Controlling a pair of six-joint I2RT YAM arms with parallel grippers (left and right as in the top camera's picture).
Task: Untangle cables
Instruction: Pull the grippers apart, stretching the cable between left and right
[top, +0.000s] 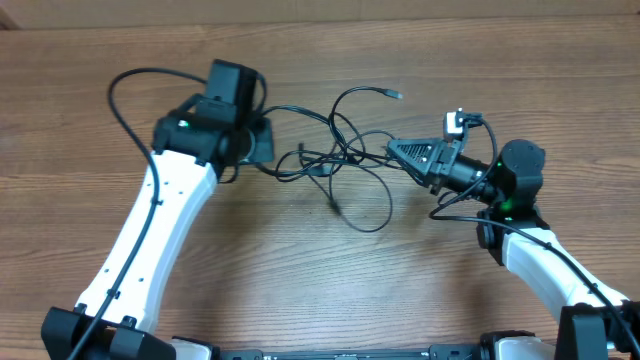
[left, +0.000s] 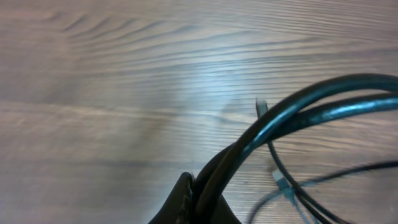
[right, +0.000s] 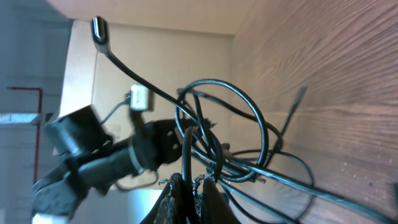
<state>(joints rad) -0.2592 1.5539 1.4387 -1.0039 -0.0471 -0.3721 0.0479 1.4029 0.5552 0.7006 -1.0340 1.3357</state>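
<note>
The cables (top: 335, 160) are thin black cords in a loose tangle at the table's middle, with one plug end (top: 397, 95) flung out to the upper right. My left gripper (top: 266, 141) is at the tangle's left end. In its wrist view the left gripper (left: 198, 194) is shut on black cable strands (left: 298, 106) that arc away to the right. My right gripper (top: 392, 150) meets the tangle from the right. Up close, the right gripper (right: 191, 185) is shut on a single strand (right: 186, 149) rising from the looped cables (right: 239, 118).
The wooden table (top: 300, 280) ends at a far edge (top: 320, 25) with a pale wall beyond. A thicker black arm cable (top: 125, 85) loops beside the left arm. A small white fitting (top: 456, 122) sits on the right arm.
</note>
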